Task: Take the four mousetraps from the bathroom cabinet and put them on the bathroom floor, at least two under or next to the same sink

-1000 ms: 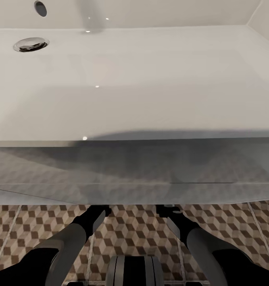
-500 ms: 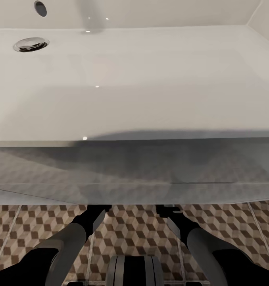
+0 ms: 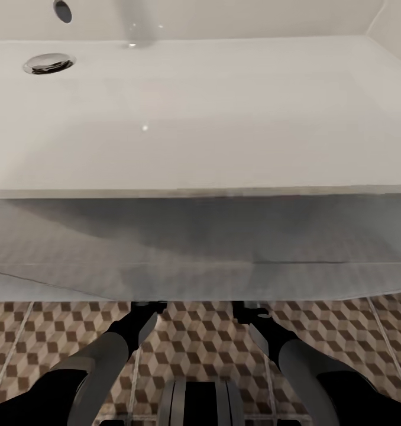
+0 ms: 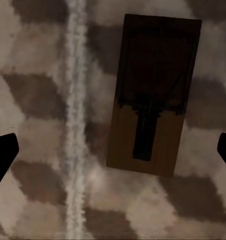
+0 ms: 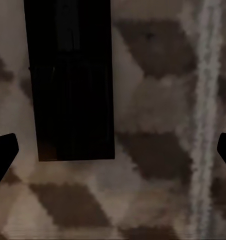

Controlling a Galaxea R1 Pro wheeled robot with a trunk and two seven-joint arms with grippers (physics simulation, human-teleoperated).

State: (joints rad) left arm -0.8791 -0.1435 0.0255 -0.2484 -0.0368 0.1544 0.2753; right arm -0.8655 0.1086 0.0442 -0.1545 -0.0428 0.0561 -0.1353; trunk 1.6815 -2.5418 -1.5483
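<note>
Head view: sink (image 3: 224, 118) overhead, both arms reach beneath it toward the tiled floor (image 3: 200, 343).
Left wrist: gripper (image 4: 113, 150) open, mousetrap (image 4: 153, 95) flat on tile.
Right wrist: gripper (image 5: 113, 150) open, second mousetrap (image 5: 70, 80) flat.
Withdraw straight, avoid nudging either.

Both grippers are hidden beneath the sink (image 3: 200, 118) in the head view; the right wrist's mousetrap (image 5: 70, 85) is cut off by the frame edge and lost in shadow
</note>
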